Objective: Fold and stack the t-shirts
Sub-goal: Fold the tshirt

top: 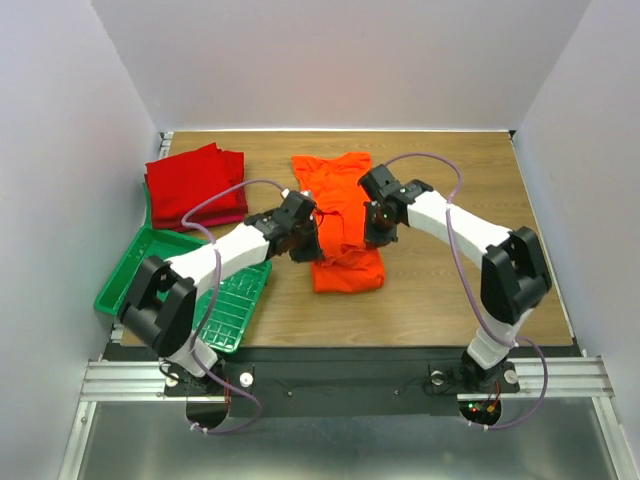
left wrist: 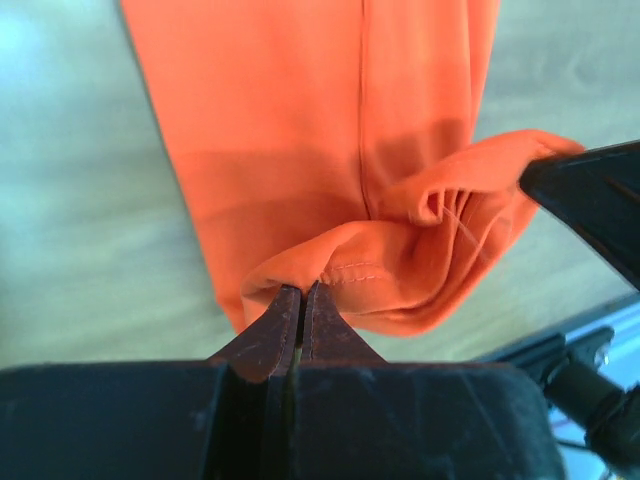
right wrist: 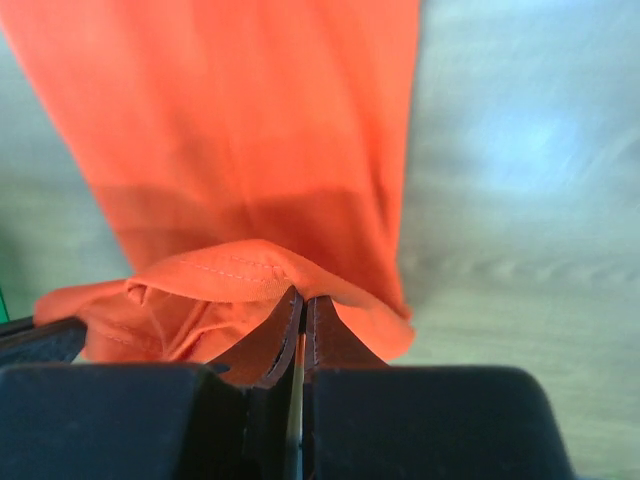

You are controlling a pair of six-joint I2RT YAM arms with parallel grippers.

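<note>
A bright orange t-shirt [top: 340,225] lies lengthwise in the middle of the table, folded into a long strip. My left gripper [top: 308,238] is shut on its hemmed edge [left wrist: 350,270] at the strip's left side. My right gripper [top: 378,228] is shut on the same hemmed edge [right wrist: 230,268] at the right side. Both hold that edge lifted above the cloth, which sags between them. A stack of deep red folded t-shirts [top: 195,185] rests at the back left of the table.
A green plastic grid tray [top: 180,285] sits at the front left, under my left arm and partly over the table's left edge. White walls close in the wooden table [top: 450,310] on three sides.
</note>
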